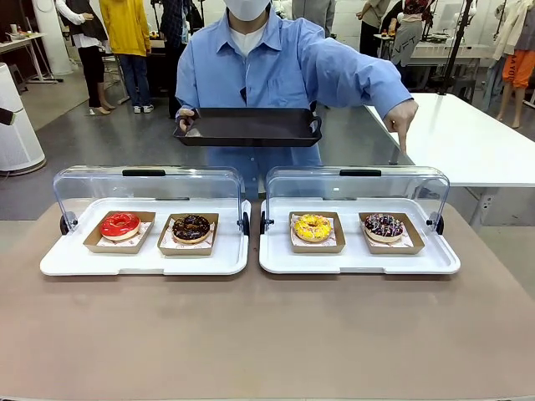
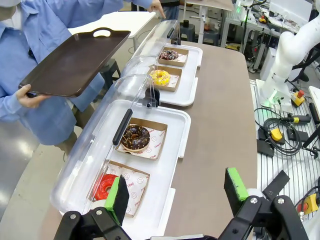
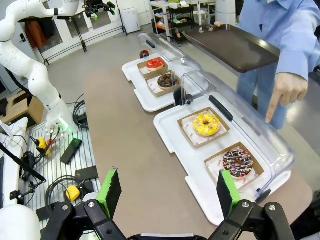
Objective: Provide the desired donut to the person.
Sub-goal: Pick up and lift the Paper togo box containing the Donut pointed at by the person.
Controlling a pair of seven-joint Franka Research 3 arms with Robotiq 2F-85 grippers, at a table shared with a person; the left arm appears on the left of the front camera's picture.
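The person (image 1: 276, 67) in the light-blue shirt stands at the far side of the table (image 1: 267, 342), holding a dark serving tray (image 1: 248, 127) level at chest height with one hand (image 1: 185, 117). The pointing hand (image 1: 403, 117) reaches out toward the robot's right, with its index finger aimed straight down behind the right display tray (image 1: 359, 261). It seems to single out the sprinkled donut (image 1: 384, 225), though the fingertip hangs beyond the raised right lid (image 1: 358, 182) and a little to the outer side, so the match is not certain.

The sprinkled donut lies in a brown cardboard boat (image 1: 411, 242) at the right end of the right display tray. The yellow donut (image 1: 312, 226) sits just beside it in a boat of its own. The left display tray (image 1: 146, 261) holds the red donut (image 1: 119, 225) and the chocolate donut (image 1: 191, 227), also in boats. The left lid (image 1: 146, 182) is tipped up and back on the far side, like the right one.

The left gripper (image 2: 177, 189) hangs above the table near the left display tray, its green pads spread wide with nothing between them. The right gripper (image 3: 169, 192) hangs above the table beside the right display tray, also wide apart and empty, well clear of the sprinkled donut
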